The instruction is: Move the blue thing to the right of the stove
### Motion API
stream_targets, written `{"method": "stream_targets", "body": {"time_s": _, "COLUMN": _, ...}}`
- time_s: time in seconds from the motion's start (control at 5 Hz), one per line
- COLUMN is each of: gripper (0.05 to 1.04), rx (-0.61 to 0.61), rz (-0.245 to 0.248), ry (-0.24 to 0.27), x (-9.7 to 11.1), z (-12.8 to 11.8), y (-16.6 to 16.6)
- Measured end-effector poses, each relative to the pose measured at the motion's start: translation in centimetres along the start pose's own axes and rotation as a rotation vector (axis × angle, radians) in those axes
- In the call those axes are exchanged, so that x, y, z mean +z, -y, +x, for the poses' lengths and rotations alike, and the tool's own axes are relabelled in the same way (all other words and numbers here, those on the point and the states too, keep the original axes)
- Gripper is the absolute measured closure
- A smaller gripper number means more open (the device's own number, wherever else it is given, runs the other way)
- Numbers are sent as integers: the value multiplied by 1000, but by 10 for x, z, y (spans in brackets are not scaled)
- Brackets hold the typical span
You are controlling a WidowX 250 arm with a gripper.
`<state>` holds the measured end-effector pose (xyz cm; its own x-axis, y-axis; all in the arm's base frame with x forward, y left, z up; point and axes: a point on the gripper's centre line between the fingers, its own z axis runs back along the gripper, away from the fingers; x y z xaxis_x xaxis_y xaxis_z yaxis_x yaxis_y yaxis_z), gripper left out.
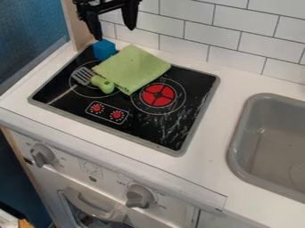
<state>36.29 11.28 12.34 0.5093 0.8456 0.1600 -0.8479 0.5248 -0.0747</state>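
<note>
Counter: white strip [208, 147] between stove [152, 127] and sink [238, 133]; likely drop zone, set block down flat, off stove rim and sink edge.
Spatula: green handle [103, 84], slotted head on stove; keep carry path above it.
Cloth: green [134, 69], on stove, just beside block; contact unclear. Could snag or drag, so keep fingers off its edge.
Blue block: [104, 50] at stove's far left corner, the thing to move.
End effector: [114, 32] released, fingers apart, above block, nothing held. Step looks like the grasp: center over block, descend straight, close squarely on sides, lift clear before going right.
Tiled wall: [232, 40] behind; mind clearance.
</note>
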Motion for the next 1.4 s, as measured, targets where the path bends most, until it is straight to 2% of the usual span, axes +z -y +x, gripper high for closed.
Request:
{"method": "stream_targets", "body": {"time_s": 0.2, "gripper": 83, "rx": -2, "rz": 29, "ry": -32, "x": -14, "z": -3, "y": -1}}
{"method": "stream_targets", "body": {"time_s": 0.4, "gripper": 83, "rx": 21, "rz": 52, "ry": -51, "x": -14, "z": 1, "y": -3}}
{"method": "stream_targets", "body": {"time_s": 0.6, "gripper": 83, "rx": 89, "rz": 41, "ry": -38, "x": -9, "z": 14, "y": -10}}
{"method": "stream_targets", "body": {"time_s": 0.8, "gripper": 83, "rx": 148, "rz": 49, "ry": -38, "x": -19, "z": 28, "y": -16}}
{"method": "stream_targets", "body": {"time_s": 1.0, "gripper": 83, "rx": 167, "rz": 58, "ry": -13, "x": -28, "z": 35, "y": -19}}
{"method": "stream_targets", "body": {"time_s": 1.2, "gripper": 83, "rx": 171, "rz": 67, "ry": -19, "x": -43, "z": 40, "y": -16}}
{"method": "stream_targets", "body": {"time_s": 1.4, "gripper": 83, "rx": 192, "rz": 25, "ry": -23, "x": -48, "z": 49, "y": -8}}
